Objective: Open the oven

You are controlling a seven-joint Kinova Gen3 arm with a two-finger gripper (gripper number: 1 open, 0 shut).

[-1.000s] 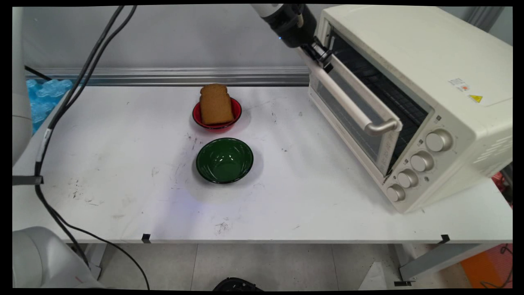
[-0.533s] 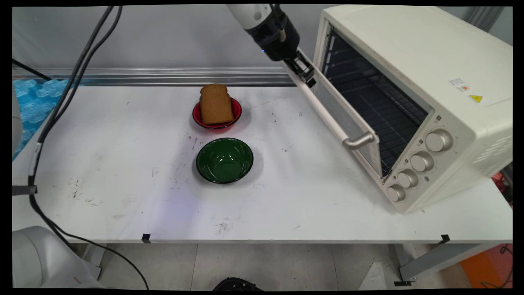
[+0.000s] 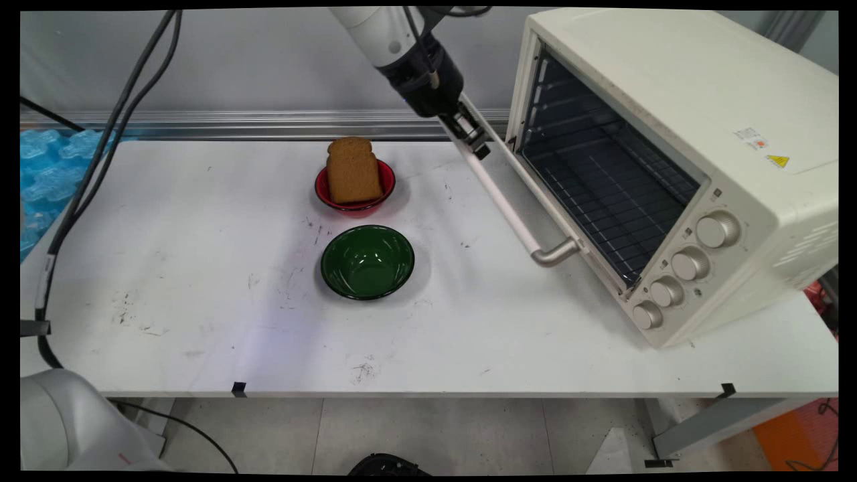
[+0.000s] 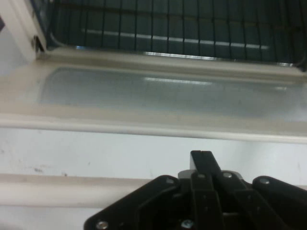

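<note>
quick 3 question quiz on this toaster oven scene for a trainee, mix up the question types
1. True or false: the toaster oven door is shut.
2. What lies in the red bowl?
   A. a slice of bread
   B. a spoon
   C. nothing
3. Fill in: the gripper is at the far end of the door's ____.

Key
1. False: the door is swung well down and the wire rack inside shows.
2. A. The green bowl nearer the camera is empty.
3. handle
</note>
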